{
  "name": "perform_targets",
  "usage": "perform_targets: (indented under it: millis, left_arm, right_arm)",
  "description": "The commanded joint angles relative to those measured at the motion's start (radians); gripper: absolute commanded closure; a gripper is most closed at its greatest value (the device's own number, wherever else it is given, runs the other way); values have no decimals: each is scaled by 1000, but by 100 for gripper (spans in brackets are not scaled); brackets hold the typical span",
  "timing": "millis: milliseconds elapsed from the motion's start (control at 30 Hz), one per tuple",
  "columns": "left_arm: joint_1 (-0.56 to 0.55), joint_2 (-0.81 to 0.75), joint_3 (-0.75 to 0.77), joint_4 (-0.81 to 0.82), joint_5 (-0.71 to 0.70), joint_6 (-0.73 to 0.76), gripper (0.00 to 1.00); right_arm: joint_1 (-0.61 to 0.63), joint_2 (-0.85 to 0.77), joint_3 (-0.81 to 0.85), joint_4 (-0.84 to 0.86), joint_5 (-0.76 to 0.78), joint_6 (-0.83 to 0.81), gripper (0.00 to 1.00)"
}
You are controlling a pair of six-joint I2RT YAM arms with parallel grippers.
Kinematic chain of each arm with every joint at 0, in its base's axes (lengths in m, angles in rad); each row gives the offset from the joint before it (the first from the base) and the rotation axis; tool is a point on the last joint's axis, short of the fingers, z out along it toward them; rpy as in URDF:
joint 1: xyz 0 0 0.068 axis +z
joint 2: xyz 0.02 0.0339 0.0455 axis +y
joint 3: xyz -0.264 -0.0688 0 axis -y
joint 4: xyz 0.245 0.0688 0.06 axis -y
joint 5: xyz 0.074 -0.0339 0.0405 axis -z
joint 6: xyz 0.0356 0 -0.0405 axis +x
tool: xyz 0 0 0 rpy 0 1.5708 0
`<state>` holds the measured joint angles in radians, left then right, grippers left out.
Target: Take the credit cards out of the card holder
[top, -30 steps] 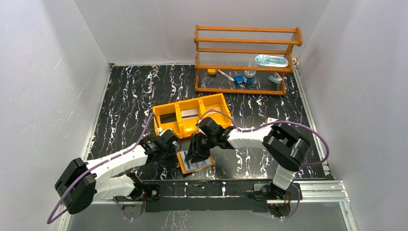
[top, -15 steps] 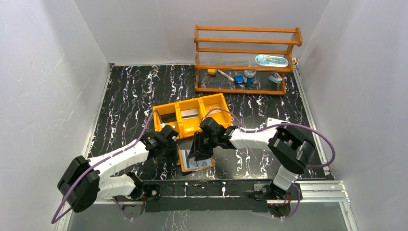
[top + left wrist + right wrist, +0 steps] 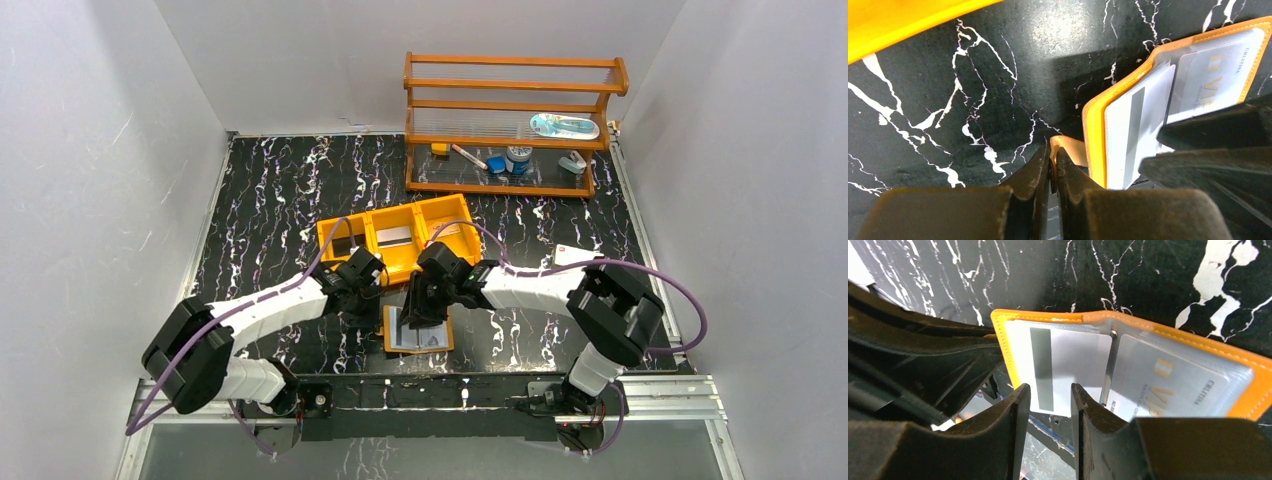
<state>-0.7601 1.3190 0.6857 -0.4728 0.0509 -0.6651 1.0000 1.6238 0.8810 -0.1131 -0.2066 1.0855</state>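
Note:
The card holder [image 3: 441,345] lies open on the black table near the front edge, orange-tan with shiny pale pockets. Its snap tab [image 3: 1073,150] is pinched in my left gripper [image 3: 1053,162], which is shut at the holder's left side [image 3: 374,303]. A whitish credit card with a dark stripe [image 3: 1063,357] sticks out of the left pocket. A second card with gold letters [image 3: 1173,382] sits in the right pocket. My right gripper [image 3: 1050,400] hovers open over the striped card's edge, its fingers not touching it [image 3: 420,306].
An orange three-compartment tray [image 3: 452,217] stands just behind both grippers. A wooden shelf [image 3: 510,88] with small items is at the back right. A white box with a red mark [image 3: 575,255] lies to the right, beside the right arm.
The card holder has slid a little right and turned square to the front edge. Both grippers moved right with it. The right jaws have narrowed slightly.

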Motion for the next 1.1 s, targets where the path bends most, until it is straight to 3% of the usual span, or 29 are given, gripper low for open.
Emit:
perform_targets:
  millis: [0, 33, 100, 167, 300, 433, 567, 733, 1067]
  left_arm:
    - [7, -44, 33, -40, -19, -20, 93]
    - [7, -62, 33, -65, -49, -34, 85]
    - [10, -119, 37, -123, -109, -54, 53]
    - [26, -166, 51, -173, -152, -59, 36]
    - [93, -227, 124, -261, -213, -31, 17]
    - [203, -232, 221, -305, -247, 43, 4]
    - [405, -192, 292, -284, -207, 152, 2]
    - [646, -82, 335, -208, -31, 226, 2]
    - [704, 45, 338, -97, 138, 267, 2]
  right_arm:
    - [5, 50, 55, -25, -8, -37, 57]
    - [4, 61, 63, -50, 4, -40, 57]
    - [4, 77, 74, -92, 25, -44, 57]
    - [4, 82, 78, -121, 51, -50, 56]
    - [4, 83, 78, -137, 63, -60, 56]
    - [3, 50, 76, -119, 55, -72, 53]
    - [5, 0, 71, -85, 35, -96, 48]
    - [4, -29, 80, -75, 13, -117, 44]
    - [5, -73, 79, -108, 27, -126, 41]
